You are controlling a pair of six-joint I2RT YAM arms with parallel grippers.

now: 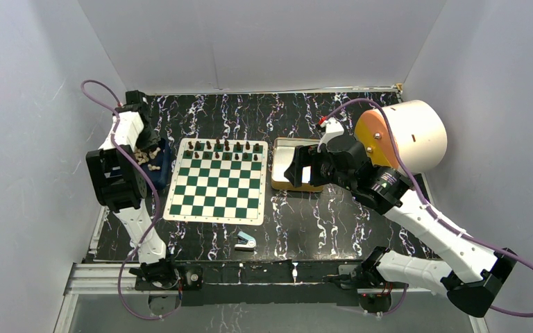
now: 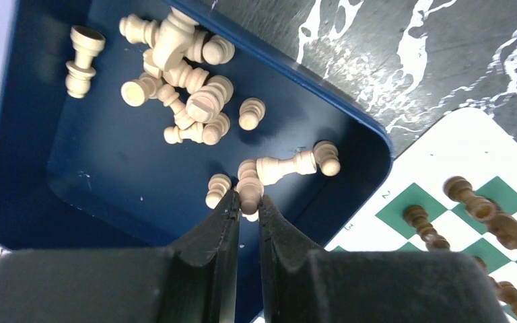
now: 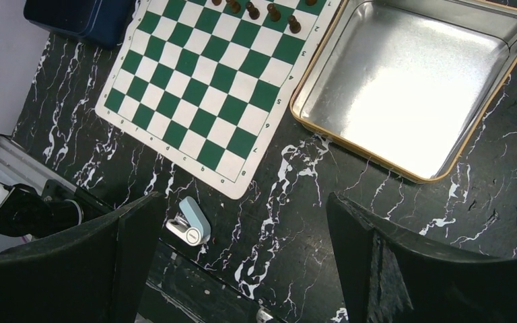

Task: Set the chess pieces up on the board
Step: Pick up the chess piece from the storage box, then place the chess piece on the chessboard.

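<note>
Snugly, left claw (image 2: 248, 203) pinches rounded pale-wood piece (image 2: 249, 180).

Counts:
- Green-and-white checkered square board (image 1: 216, 182): one.
- Dark blue rectangular tray (image 2: 74, 195): one.
- Rectangular silver tin (image 3: 404, 87): one.
- Small blue-and-white stapler-like object (image 3: 190, 227): one.
- Pale beige wooden chess pieces (image 2: 209, 101): about sixteen; the heap overlaps.
- Dark brown wooden chess pieces (image 2: 417, 217): too small to count.
</note>
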